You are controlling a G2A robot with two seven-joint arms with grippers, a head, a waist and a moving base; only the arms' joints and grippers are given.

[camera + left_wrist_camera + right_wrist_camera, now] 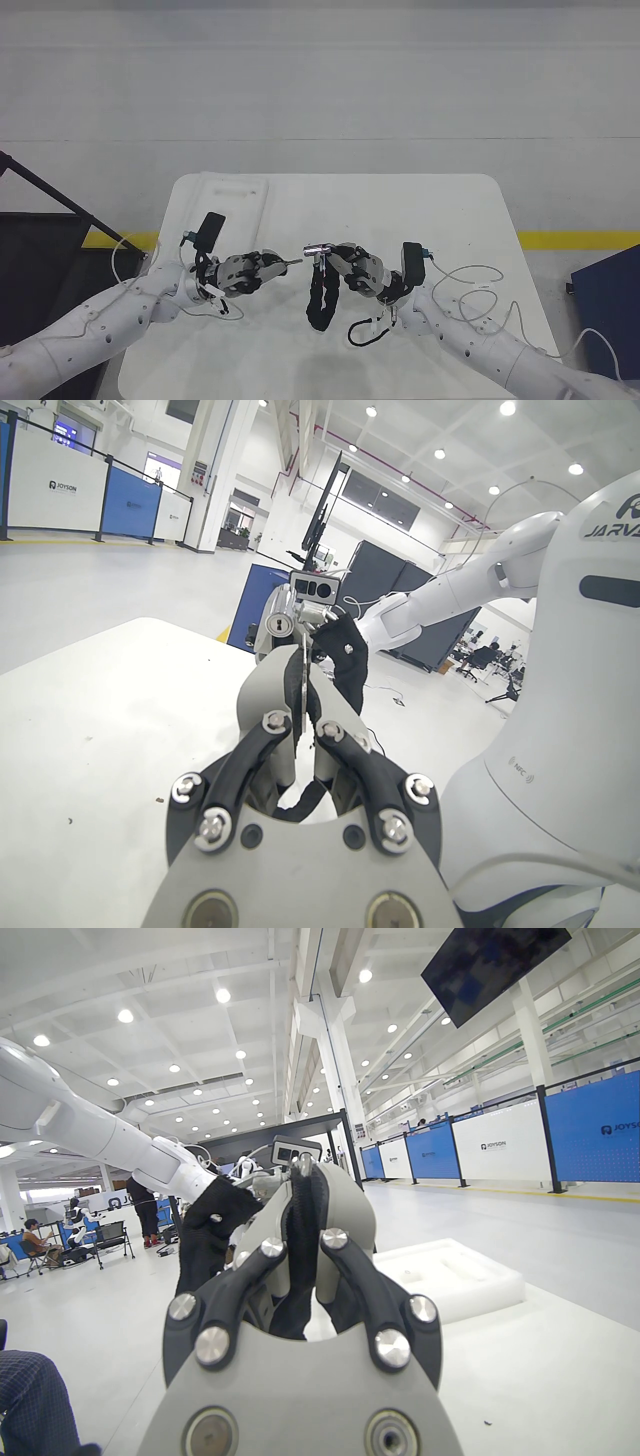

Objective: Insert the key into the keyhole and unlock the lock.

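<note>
— Where is the key (303,692)?

— In the left gripper (300,665), whose fingers are pinched together on its bow, so the blade sticks out past the fingertips, edge-on in the left wrist view. From the top view, the left gripper (280,264) sits over the near half of the desk (420,220), a little towards the left edge, with the key (292,262) pointing at the other arm.

— And the lock (320,248)?

— The right gripper (335,258) has it, about midway between the desk's left and right edges. In the right wrist view, the right gripper (302,1168) is clamped narrow on the lock's black cable (215,1218), which bulges out to one side. From above, the black cable (322,295) hangs down in a loop towards the near edge.

— Is the key in?

— No. The lock (279,624) turns its round silver face and its keyhole (278,626) towards the left gripper. The key's tip is just beside that face, a little below and to one side of the slot, and apart from it.

— Anything else on the desk?

— A white foam tray (232,195) at the far left corner.

— Any writing?

— Blue and white barrier panels (495,1153) in the hall behind carry a logo and a short word. The lock's face is too small to tell any marking.
</note>
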